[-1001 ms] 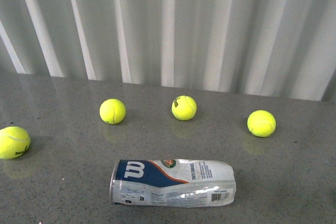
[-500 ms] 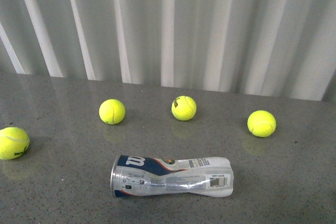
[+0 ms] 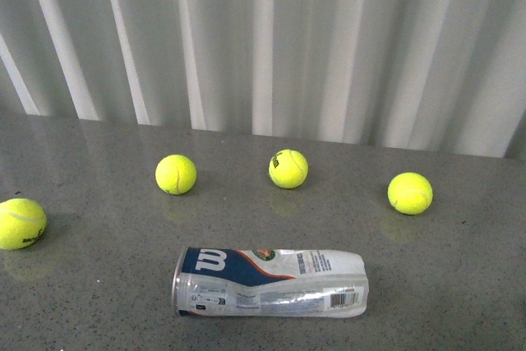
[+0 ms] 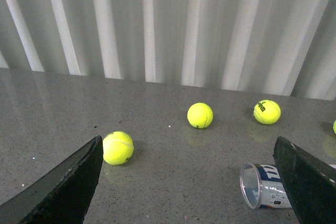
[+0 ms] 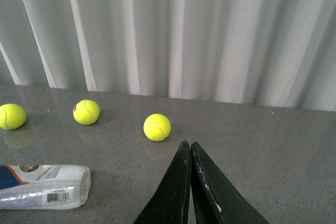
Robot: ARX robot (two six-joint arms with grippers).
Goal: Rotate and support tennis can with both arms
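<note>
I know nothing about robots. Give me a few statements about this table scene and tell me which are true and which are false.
1. The tennis can lies on its side on the table. True.
2. Four yellow balls lie loose on the table. True.
3. The left gripper is clamped on the can. False: its fingers are spread wide and hold nothing.
4. The right gripper is wide open. False: its fingers are pressed together with nothing between them.
5. One ball rests against the can. False: all four lie apart from it.
</note>
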